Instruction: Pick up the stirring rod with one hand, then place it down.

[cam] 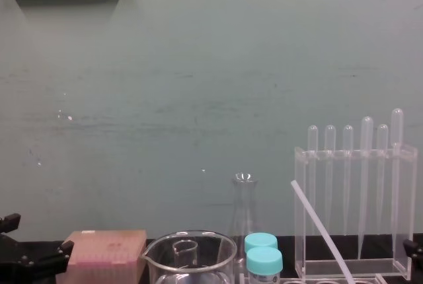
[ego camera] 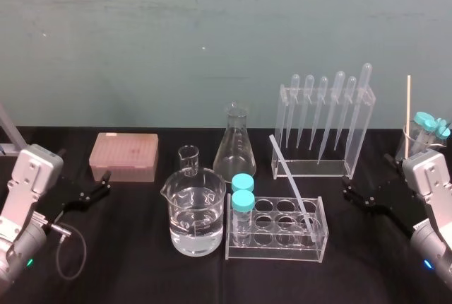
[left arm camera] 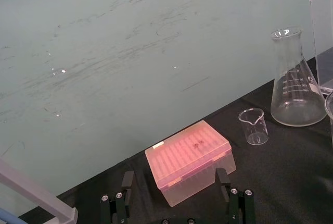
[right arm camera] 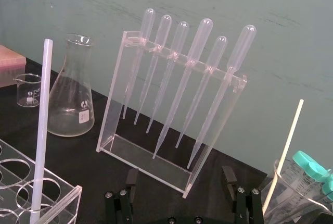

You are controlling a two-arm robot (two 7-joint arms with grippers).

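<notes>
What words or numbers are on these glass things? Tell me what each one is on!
None can be read for sure.
Conical flask: printed scale lines with tiny numbers, too small to read.
Small beaker: white printing, too blurred to read.

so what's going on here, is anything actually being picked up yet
Nothing is being handled yet. The stirring rod leans in the clear tube rack, untouched. The left claw sits open at the left by the pink box; the right claw sits open at the right, well short of the rod.
</notes>
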